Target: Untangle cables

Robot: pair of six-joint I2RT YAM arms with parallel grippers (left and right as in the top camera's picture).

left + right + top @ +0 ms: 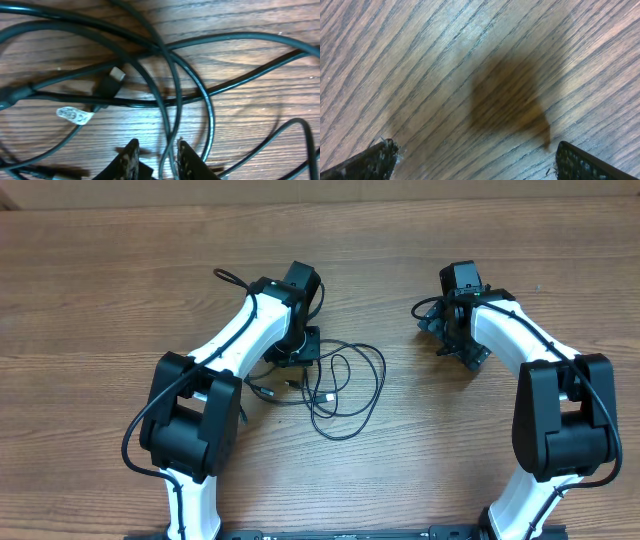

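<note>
Black cables (165,47) sit directly under and ahead of the left gripper (159,159), a loose tangle of thin cords crossing each other on the wooden table (420,60). Left jaws are narrowed but not clamped. Two strands run up between the fingers (131,156), and bare wood shows between the strands and the finger on the near-left side, so no pinch yet. On the other side the strands run close to the finger; can't tell if they touch. Ahead of the tips and off to the left, a black plug (107,86) with a metal end lies tilted on the wood, with one cord passing just below it. A small white tag (74,115) sits lower left of the plug, on a strand. Larger loops arc away to the right of the tool. Right gripper (477,160) is fully spread, fingertips at the far edges of its own view — only wood grain and its shadow between them, holding nothing. From overhead it is well apart from the tangle, which is all on the left gripper's side.
</note>
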